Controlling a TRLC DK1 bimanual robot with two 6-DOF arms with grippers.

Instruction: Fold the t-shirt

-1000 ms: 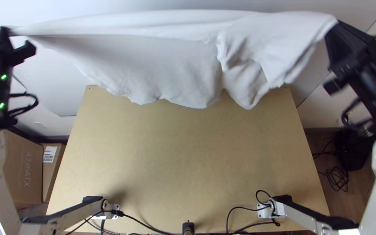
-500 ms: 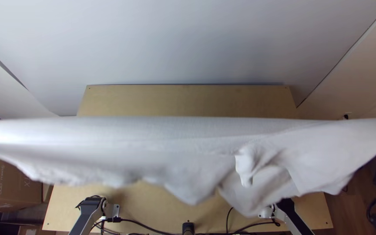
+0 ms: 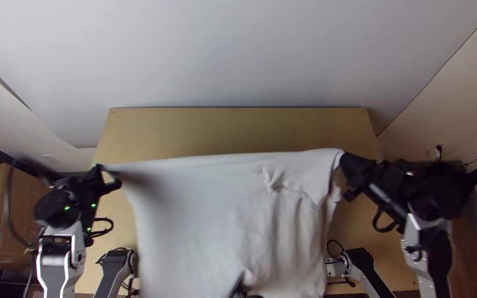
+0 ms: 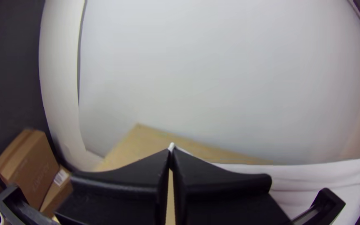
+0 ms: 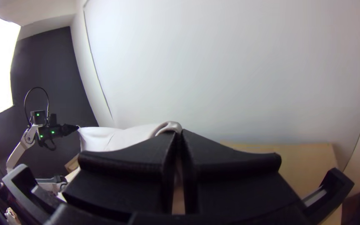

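Nearest, the t-shirt (image 3: 194, 232) drops in loose folds between the arms' bases, above the counter (image 3: 238, 129). Farther up, its held edge runs taut from left to right, bunched toward the right; its long axis and which way the collar points I can't tell. The left gripper (image 4: 171, 152) and right gripper (image 5: 180, 133) each have their fingers closed on a corner. Gripping looks done; laying it flat and folding seem left.
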